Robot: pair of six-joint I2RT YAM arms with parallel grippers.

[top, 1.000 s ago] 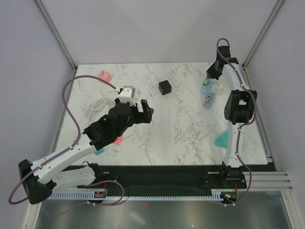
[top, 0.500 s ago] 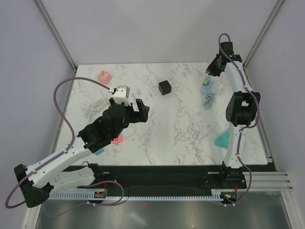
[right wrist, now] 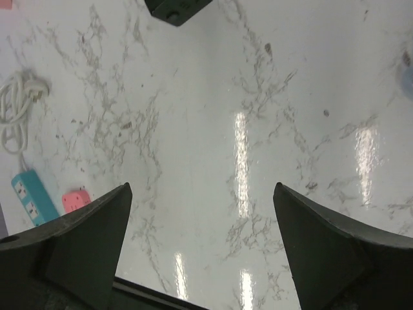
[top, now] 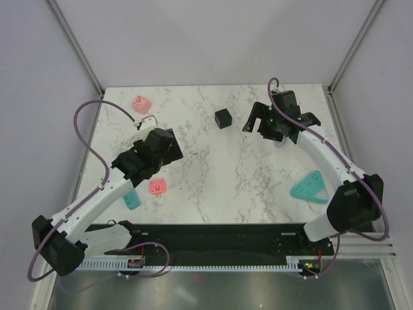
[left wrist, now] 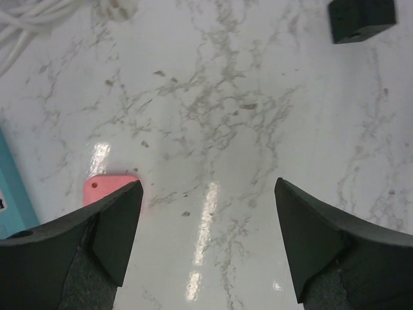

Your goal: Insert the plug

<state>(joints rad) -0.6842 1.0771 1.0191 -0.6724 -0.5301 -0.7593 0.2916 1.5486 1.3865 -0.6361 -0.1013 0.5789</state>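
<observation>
The white plug lies on the marble at the end of its coiled white cable; the left wrist view catches the cable at its top left corner. A teal power strip lies near the left front, also visible as the teal strip in the right wrist view. My left gripper is open over bare marble, empty, right of the coil. My right gripper is open and empty, right of the black cube.
A black cube sits mid-table at the back. One pink block lies at the far left, another pink block beside the power strip. A teal triangular piece lies at the right front.
The right arm swung from the far right corner toward the middle of the table and its jaws opened. The left arm drew back to the left, its jaws slightly narrower.
</observation>
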